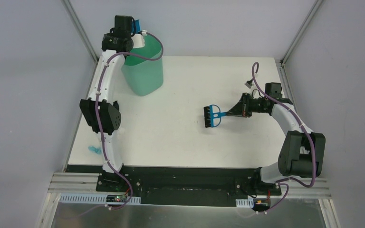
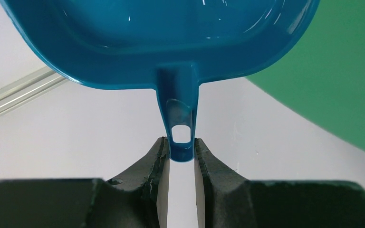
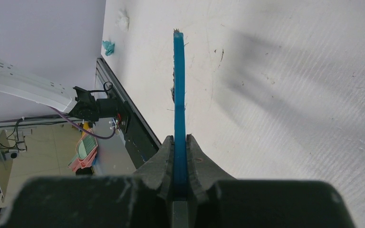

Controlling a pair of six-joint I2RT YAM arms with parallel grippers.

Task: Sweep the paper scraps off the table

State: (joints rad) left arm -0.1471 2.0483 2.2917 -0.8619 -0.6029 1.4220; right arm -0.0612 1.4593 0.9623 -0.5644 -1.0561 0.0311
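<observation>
Tipped dustpan point(image 2: 161, 42) at bin point(image 1: 145, 71), left gripper point(image 2: 180, 145) clamped on its handle (emptying, seemingly); right gripper point(image 3: 180, 142) pinched shut on brush point(image 1: 213, 116). Called next, probably, for carrying both to paper scraps point(image 1: 94, 150) by table's point(image 1: 171, 142) left front corner.

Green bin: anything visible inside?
Top view: the green bin shows only plain green through its open top; no contents discernible. The left claw and dustpan cover its far-left part.
</observation>
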